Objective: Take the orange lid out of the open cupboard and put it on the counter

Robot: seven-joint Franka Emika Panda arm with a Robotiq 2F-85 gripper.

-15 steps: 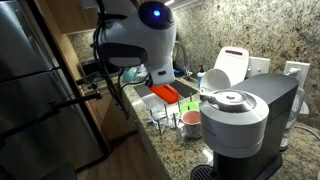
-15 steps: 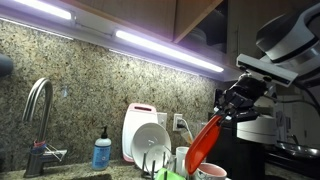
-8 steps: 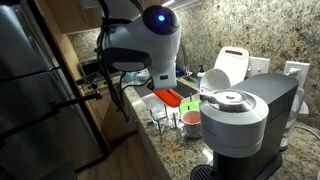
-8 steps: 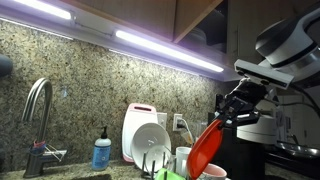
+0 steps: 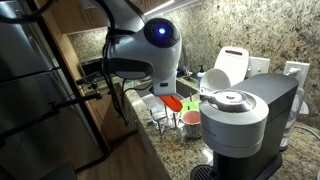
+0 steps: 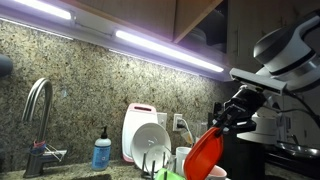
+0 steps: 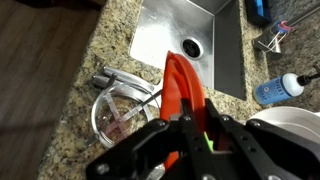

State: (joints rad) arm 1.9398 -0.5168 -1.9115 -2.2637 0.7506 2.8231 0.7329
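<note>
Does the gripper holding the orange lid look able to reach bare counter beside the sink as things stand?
Probably yes. The gripper, shut on the orange lid, hangs over the rack and mugs beside the sink, and bare counter lies open alongside; the glass jar, rack prongs, mugs and white bowl nearby need avoiding.

No text, brand, number or sign can be read anywhere (any labels present are too small and blurred).
</note>
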